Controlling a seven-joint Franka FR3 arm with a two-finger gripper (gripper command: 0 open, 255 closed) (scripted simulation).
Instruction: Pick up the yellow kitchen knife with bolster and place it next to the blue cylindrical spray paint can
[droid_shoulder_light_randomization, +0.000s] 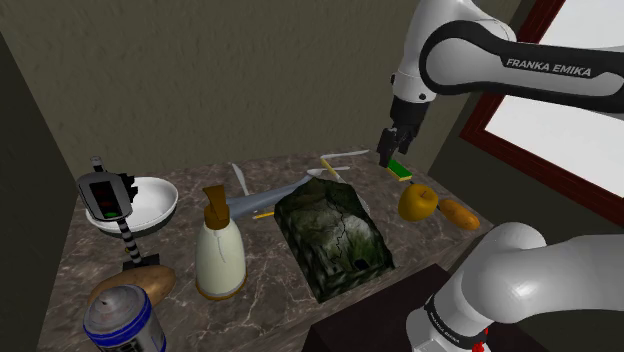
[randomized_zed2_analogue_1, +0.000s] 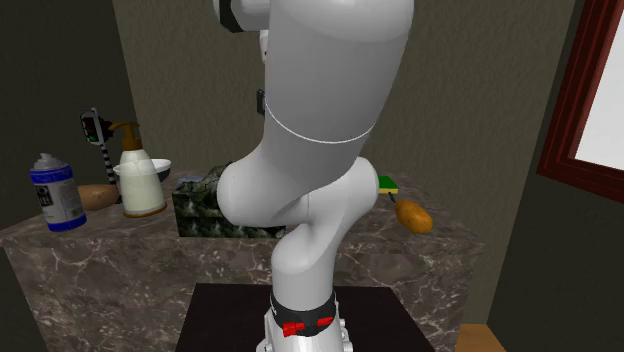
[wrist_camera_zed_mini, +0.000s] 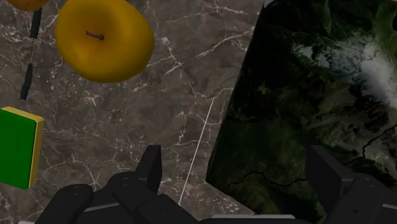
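Note:
A knife (droid_shoulder_light_randomization: 334, 160) with a yellowish handle and a pale blade lies at the back of the marble counter (droid_shoulder_light_randomization: 262, 290), just behind the dark green box (droid_shoulder_light_randomization: 333, 238). The blue spray can (droid_shoulder_light_randomization: 123, 322) with a white top stands at the shoulder view's near left corner; the spray can (randomized_zed2_analogue_1: 52, 193) stands at the second exterior view's left. My gripper (droid_shoulder_light_randomization: 388, 157) hangs open above the counter, to the right of the knife and beside a green sponge (droid_shoulder_light_randomization: 402, 170). In the wrist view my gripper (wrist_camera_zed_mini: 238, 184) holds nothing; the box's edge (wrist_camera_zed_mini: 305, 114) lies below between the spread fingers.
A yellow apple (droid_shoulder_light_randomization: 418, 203) and an orange vegetable (droid_shoulder_light_randomization: 460, 213) lie right of the box. A grey blade with a yellow piece (droid_shoulder_light_randomization: 262, 203), a soap dispenser (droid_shoulder_light_randomization: 218, 250), a white bowl (droid_shoulder_light_randomization: 150, 200), a striped-handled device (droid_shoulder_light_randomization: 105, 195) and a potato (droid_shoulder_light_randomization: 135, 285) crowd the left.

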